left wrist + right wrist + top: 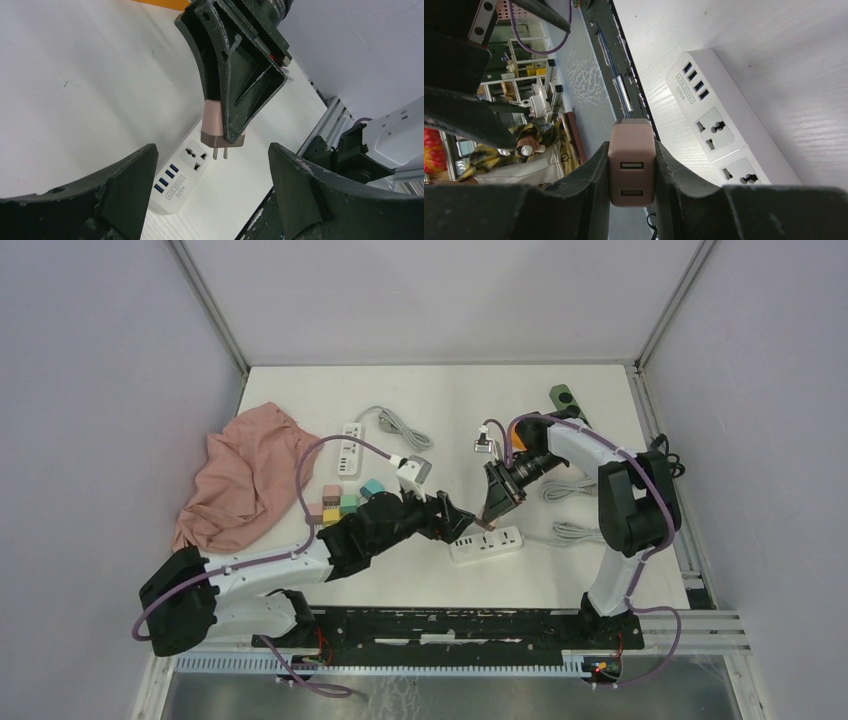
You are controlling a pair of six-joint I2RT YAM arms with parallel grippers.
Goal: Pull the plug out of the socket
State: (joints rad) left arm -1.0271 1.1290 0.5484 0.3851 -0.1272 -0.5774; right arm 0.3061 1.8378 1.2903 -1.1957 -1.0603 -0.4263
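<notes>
The plug [631, 165] is a pink two-port USB charger, and my right gripper [631, 150] is shut on its sides. In the left wrist view the plug [215, 131] hangs with its two prongs bare, just above and clear of the white socket strip [182, 177]. The strip [487, 543] lies flat near the table's front edge, under the right gripper [493, 512]. My left gripper [455, 520] hovers at the strip's left end. It is open, its fingers [125, 180] spread wide with nothing between them.
A pink cloth [245, 475] lies at the left. Beside it are a second white power strip [349, 448] with its cable, and coloured blocks [345, 502]. A green strip [565, 400] sits at the back right, coiled white cables [570, 490] at the right.
</notes>
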